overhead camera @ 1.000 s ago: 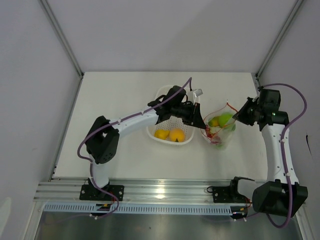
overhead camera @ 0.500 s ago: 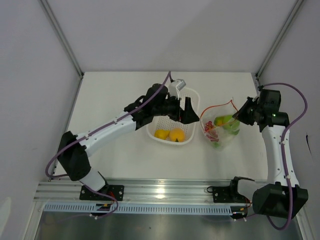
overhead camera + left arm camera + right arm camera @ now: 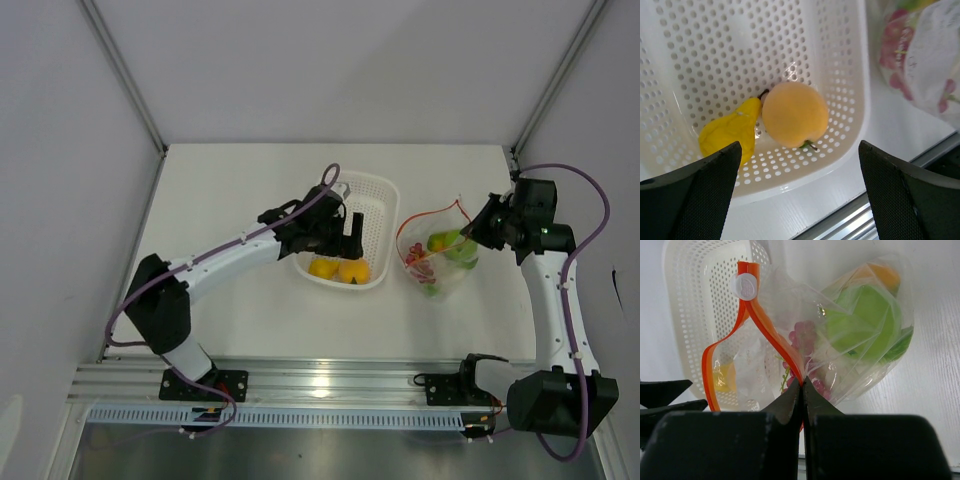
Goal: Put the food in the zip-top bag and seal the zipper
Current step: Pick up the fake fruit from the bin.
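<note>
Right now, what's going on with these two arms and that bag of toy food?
The right gripper is pinching the zipper of the zip-top bag, holding its mouth open beside the white basket. A green apple and a red grape bunch are already inside. The left gripper is open, hovering over the basket, where a yellow fruit and an orange fruit lie touching each other, not yet bagged.

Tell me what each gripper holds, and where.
The right gripper pinches the bag by its orange zipper strip. The left gripper is open over the basket, holding nothing.
</note>
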{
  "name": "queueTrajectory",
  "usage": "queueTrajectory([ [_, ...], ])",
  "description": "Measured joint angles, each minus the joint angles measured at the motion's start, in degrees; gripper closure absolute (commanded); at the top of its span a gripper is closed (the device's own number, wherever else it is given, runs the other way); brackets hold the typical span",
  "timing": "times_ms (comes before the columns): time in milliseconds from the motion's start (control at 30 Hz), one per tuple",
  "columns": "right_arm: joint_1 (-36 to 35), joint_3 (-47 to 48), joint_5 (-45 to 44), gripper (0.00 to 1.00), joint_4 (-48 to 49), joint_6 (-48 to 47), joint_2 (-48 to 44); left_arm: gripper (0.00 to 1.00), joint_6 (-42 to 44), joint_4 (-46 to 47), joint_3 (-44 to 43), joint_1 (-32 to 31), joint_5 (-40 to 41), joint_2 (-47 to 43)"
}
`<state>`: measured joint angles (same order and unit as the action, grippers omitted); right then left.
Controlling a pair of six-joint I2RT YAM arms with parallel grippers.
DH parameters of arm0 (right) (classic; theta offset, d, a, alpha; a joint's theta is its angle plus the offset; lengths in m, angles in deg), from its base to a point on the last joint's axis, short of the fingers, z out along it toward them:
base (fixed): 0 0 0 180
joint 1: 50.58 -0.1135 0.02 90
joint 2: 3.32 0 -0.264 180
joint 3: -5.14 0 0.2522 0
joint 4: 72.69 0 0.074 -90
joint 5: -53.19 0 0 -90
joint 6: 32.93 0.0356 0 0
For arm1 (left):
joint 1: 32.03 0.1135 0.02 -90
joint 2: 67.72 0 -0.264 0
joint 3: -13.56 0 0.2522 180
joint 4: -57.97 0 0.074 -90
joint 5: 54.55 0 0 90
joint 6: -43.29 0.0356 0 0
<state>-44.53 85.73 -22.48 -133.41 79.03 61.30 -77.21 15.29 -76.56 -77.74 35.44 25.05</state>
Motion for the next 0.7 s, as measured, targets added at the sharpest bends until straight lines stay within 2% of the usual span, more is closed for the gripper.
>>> queueTrajectory([
  [300, -0.61, 0.0, 0.46, 1.0, 0.2, 0.02, -0.48, 0.0, -1.55, -0.96, 1.62, -0.87, 0.2, 4.68],
  [700, -1.01, -0.15, 0.66, 1.0, 0.61, 0.02, -1.01, 0.0, -2.1, -0.76, -1.84, -2.78, 0.09, 12.09],
])
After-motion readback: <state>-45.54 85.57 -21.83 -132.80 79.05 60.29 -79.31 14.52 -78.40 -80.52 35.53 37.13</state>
